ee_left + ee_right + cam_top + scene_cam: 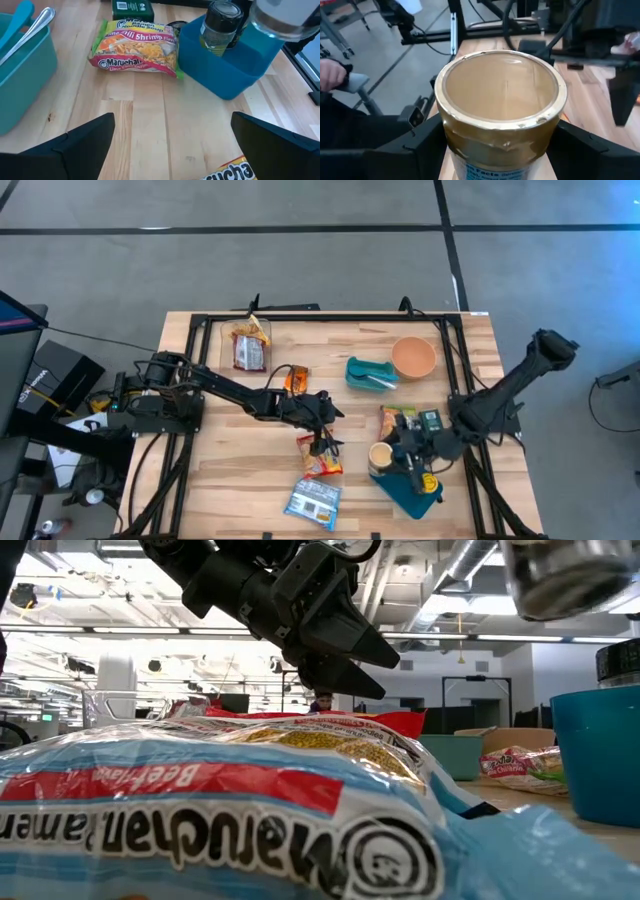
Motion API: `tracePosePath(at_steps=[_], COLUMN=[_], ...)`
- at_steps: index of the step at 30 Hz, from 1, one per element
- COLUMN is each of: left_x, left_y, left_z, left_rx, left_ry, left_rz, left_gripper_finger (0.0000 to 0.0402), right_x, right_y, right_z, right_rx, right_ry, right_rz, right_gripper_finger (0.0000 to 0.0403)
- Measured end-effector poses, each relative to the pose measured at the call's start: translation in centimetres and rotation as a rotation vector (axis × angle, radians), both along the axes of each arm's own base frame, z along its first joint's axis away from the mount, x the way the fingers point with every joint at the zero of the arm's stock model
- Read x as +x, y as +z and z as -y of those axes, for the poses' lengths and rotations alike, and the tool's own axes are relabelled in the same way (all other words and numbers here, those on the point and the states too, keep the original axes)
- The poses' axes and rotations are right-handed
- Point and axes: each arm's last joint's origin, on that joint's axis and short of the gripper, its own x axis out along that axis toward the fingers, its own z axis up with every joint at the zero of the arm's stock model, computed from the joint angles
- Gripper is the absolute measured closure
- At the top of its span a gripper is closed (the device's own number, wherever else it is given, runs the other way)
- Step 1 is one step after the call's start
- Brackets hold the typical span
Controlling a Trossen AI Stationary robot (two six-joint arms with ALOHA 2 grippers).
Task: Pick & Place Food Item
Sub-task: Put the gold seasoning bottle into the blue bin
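Note:
My right gripper (396,452) is shut on a jar (502,100) with a gold lid and a white label, at the table's near right beside a blue bin (412,492). The jar also shows high up in the low view (565,575). My left gripper (328,435) hangs open at mid-table over a red-and-yellow ramen packet (320,459) that lies flat on the wood. Its fingers (85,145) stand wide apart and touch nothing. A lime chili shrimp ramen packet (135,47) lies flat beyond it. My right gripper pinches the jar between its two fingers, on opposite sides of the body (445,150) just below the gold lid. The fingers (580,147) come in roughly level from the table's right side. The jar stands upright in the hold, lifted clear of the table.
The blue bin holds a dark-capped spice bottle (220,27). A teal container with utensils (370,374) and an orange bowl (413,357) stand at the far right. Snack packets (248,345) lie far left, a blue ramen packet (313,501) at the near edge.

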Motion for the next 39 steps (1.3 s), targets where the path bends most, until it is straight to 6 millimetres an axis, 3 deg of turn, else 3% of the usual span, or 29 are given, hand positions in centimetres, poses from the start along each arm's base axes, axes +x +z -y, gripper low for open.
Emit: tracePosePath(at_steps=[11,27,39], left_x=[0.0,0.0,0.0], left_y=[0.0,0.0,0.0], left_z=[0.0,0.0,0.0], left_rx=[0.000,0.000,-0.001], left_ry=[0.000,0.000,0.000], left_rz=[0.000,0.001,0.001], left_gripper_finger=[0.0011,0.0011,0.0011], right_x=[-2.0,-3.3,-2.9], right_y=[-2.0,-3.7,-5.8], right_z=[-2.8,-3.5,-4.7], right_rx=[0.008,0.044,0.021], right_ry=[-0.020,-0.088,-0.132], right_rz=[-0.092,-0.188,-0.207], right_gripper_finger=[0.0127,0.0127,0.0127])
